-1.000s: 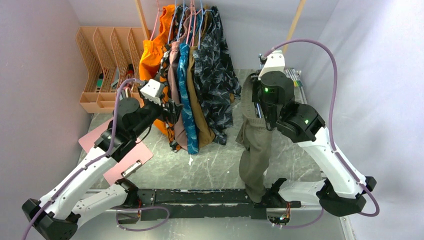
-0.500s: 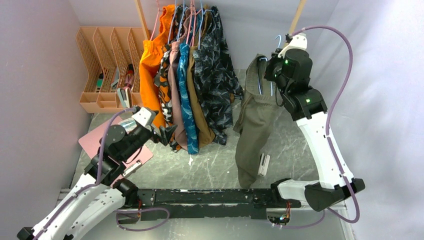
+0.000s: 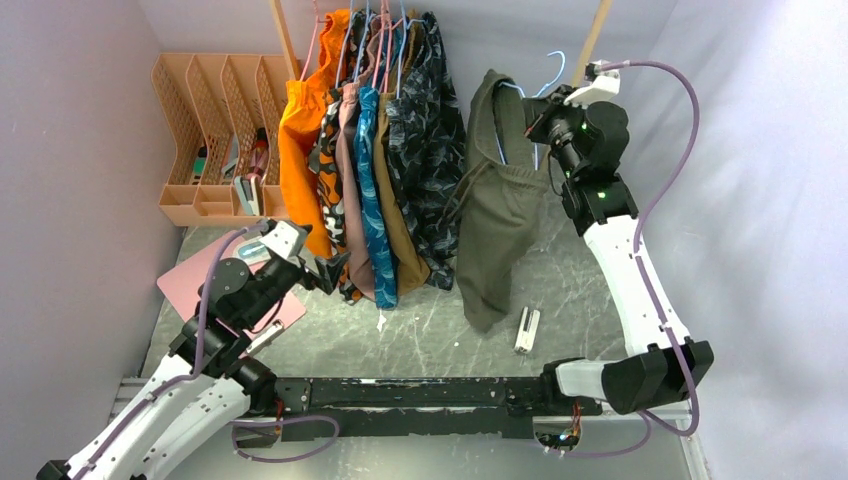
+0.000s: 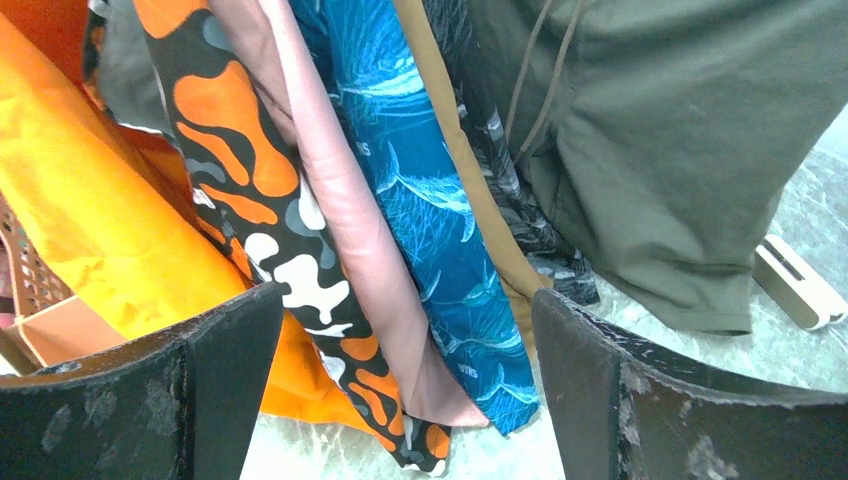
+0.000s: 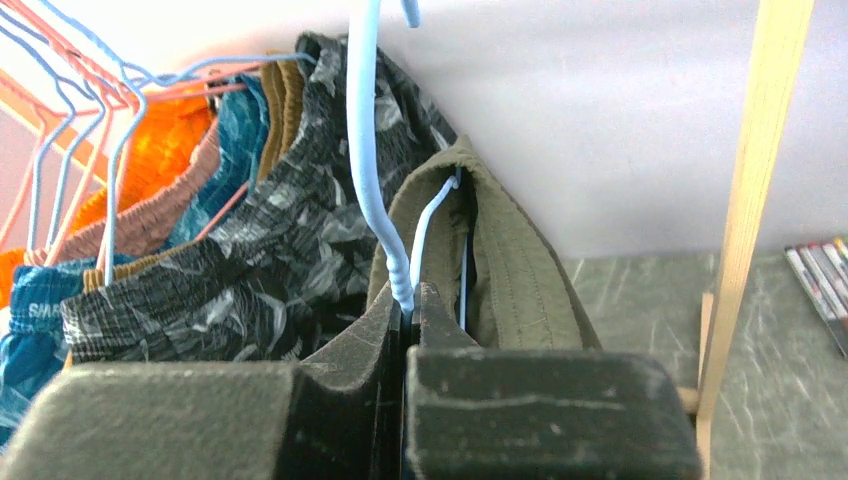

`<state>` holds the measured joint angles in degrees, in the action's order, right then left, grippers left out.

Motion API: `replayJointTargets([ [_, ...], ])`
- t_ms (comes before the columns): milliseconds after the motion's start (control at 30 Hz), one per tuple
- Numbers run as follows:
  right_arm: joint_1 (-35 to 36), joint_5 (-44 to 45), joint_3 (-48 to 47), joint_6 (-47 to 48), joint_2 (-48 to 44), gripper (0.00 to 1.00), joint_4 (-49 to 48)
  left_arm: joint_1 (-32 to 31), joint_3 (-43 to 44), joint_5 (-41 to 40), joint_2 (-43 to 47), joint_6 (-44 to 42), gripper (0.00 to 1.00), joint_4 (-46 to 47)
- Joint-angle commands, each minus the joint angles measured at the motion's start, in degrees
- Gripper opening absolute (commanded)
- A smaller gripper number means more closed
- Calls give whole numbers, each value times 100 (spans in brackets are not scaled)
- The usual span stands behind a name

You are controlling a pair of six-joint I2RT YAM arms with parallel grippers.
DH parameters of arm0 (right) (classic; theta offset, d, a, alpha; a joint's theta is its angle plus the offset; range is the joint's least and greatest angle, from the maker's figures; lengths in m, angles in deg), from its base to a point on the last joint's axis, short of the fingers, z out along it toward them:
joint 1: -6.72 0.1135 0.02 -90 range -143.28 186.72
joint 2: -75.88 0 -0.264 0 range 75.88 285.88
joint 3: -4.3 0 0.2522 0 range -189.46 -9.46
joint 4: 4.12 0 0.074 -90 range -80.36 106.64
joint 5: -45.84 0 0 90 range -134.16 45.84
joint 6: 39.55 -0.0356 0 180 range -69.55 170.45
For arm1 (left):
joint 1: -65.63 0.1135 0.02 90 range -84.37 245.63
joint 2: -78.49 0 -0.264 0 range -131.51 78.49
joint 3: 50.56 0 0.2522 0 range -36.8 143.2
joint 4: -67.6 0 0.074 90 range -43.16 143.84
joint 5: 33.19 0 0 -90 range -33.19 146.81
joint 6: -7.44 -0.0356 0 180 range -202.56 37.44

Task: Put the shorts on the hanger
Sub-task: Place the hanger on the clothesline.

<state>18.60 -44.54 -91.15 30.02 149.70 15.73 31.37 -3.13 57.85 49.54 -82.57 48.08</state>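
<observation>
1. Pinches the hanger [image 5: 372, 150] neck between the right gripper's [image 5: 405, 300] pressed-together fingers, high beside the post [image 5: 755, 200].
2. Shows the shorts [image 3: 495, 220] draped on the hanger, hanging just right of the rack garments [image 3: 385, 170].
3. Has the left gripper [image 4: 405, 310] spread wide, low before those garments.

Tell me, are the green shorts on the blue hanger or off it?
On it. The shorts hang with the hanger inside their waistband, and the right tool is shut on the hanger's neck.

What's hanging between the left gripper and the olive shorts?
A row of hung garments separates the left gripper from the shorts: blue fish-print, tan, dark camouflage. Clearest in the left wrist view.
</observation>
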Motion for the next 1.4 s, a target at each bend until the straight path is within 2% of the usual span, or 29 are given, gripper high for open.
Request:
replayJointTargets([
  [0, -229, -469, 138, -171, -1, 0, -1767, 39, -67, -294, 164, -33, 98, 291],
  [267, -260, -72, -314, 148, 367, 0, -2329, 36, -163, -486, 163, -25, 98, 423],
  [400, -257, 443, -678, 388, 677, 0, -2275, 31, -193, -671, 163, -8, 98, 446],
  [533, -259, 752, -716, 484, 846, 0, -2680, 11, -242, -856, 194, -15, 98, 474],
  [1067, -265, 1235, -1210, 596, 1694, 0, -3477, -93, -317, -1121, 251, -74, 98, 517],
  [1367, -300, 1172, -1494, 740, 2015, 0, -3705, -141, -361, -1245, 293, -134, 98, 574],
])
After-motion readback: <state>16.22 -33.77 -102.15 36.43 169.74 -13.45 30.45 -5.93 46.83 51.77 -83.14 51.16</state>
